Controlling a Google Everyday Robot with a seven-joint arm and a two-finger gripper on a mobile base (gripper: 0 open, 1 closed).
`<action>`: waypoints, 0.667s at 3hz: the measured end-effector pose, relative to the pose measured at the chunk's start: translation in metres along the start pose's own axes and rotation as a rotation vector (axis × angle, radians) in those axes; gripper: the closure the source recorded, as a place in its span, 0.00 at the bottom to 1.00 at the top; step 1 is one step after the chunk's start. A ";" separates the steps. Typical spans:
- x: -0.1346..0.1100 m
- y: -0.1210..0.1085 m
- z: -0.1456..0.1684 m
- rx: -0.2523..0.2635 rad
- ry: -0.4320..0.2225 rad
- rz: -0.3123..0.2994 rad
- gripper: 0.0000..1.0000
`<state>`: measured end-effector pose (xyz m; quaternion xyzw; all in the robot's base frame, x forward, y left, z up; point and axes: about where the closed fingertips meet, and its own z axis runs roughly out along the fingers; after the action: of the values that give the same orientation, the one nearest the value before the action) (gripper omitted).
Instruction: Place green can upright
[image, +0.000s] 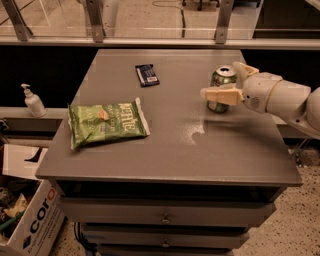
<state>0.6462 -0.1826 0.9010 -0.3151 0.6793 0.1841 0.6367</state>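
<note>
On the table (150, 160), the green can (220, 81) stands upright, top up, between the tool (220, 79)'s spread fingers (222, 95).

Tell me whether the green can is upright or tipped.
Upright: the green can stands on its base on the table, silver top facing up. The tool is at the can, on the table's right side.

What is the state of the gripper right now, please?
Gripper: at the upright green can, on the right side of the table; it is open and does not grip the can.
</note>
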 end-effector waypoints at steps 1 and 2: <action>-0.014 0.007 -0.005 -0.021 -0.019 -0.006 0.00; -0.031 0.004 -0.020 -0.036 -0.024 -0.041 0.00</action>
<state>0.6286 -0.1866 0.9333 -0.3381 0.6617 0.1868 0.6426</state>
